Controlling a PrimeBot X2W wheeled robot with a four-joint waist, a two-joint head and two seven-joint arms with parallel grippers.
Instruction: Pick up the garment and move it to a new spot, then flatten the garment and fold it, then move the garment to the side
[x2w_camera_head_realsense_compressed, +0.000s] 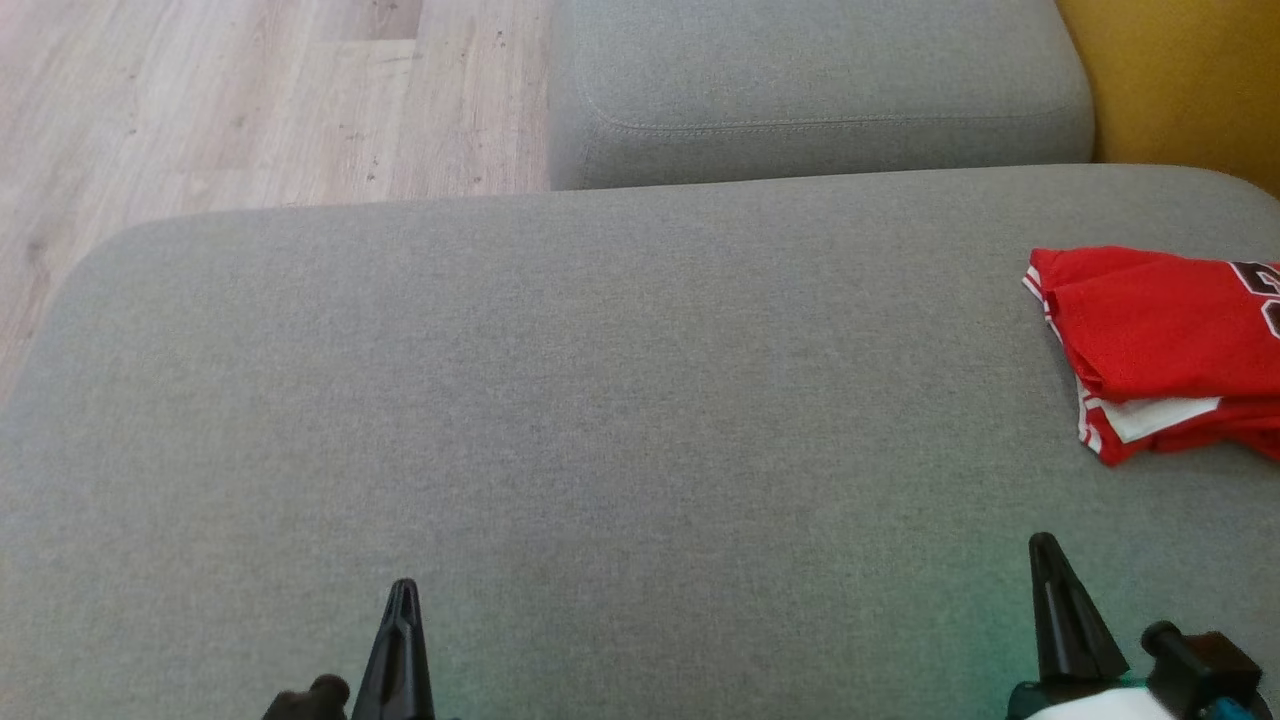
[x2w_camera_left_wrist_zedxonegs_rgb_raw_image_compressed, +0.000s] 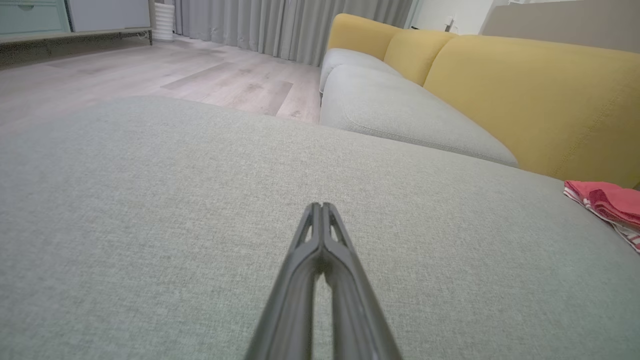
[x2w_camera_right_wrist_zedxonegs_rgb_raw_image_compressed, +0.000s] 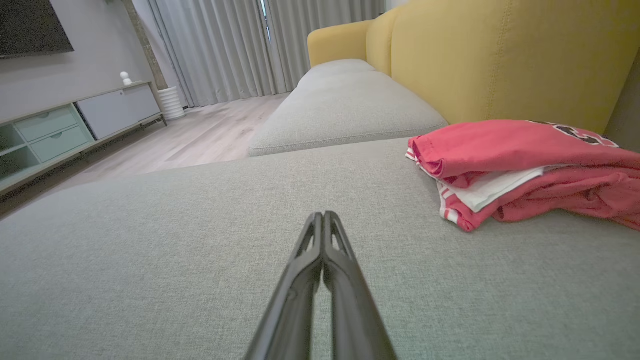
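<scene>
The garment (x2w_camera_head_realsense_compressed: 1160, 345) is a red jersey with white trim and dark lettering, lying folded in a pile at the right edge of the grey sofa cushion (x2w_camera_head_realsense_compressed: 560, 400). The right wrist view has the garment (x2w_camera_right_wrist_zedxonegs_rgb_raw_image_compressed: 520, 170) at the upper right, and it peeks in at the far right of the left wrist view (x2w_camera_left_wrist_zedxonegs_rgb_raw_image_compressed: 607, 205). My left gripper (x2w_camera_head_realsense_compressed: 403, 590) sits at the lower left over bare cushion, shut and holding nothing (x2w_camera_left_wrist_zedxonegs_rgb_raw_image_compressed: 321, 206). My right gripper (x2w_camera_head_realsense_compressed: 1043, 545) is at the lower right, shut and holding nothing (x2w_camera_right_wrist_zedxonegs_rgb_raw_image_compressed: 322, 215), a short way in front of the garment and apart from it.
A second grey seat cushion (x2w_camera_head_realsense_compressed: 820, 90) lies beyond the first. The yellow backrest (x2w_camera_head_realsense_compressed: 1190, 80) runs along the right. Wooden floor (x2w_camera_head_realsense_compressed: 250, 100) lies past the cushion's far left edge. A low cabinet (x2w_camera_right_wrist_zedxonegs_rgb_raw_image_compressed: 70, 125) and curtains (x2w_camera_right_wrist_zedxonegs_rgb_raw_image_compressed: 225, 45) stand across the room.
</scene>
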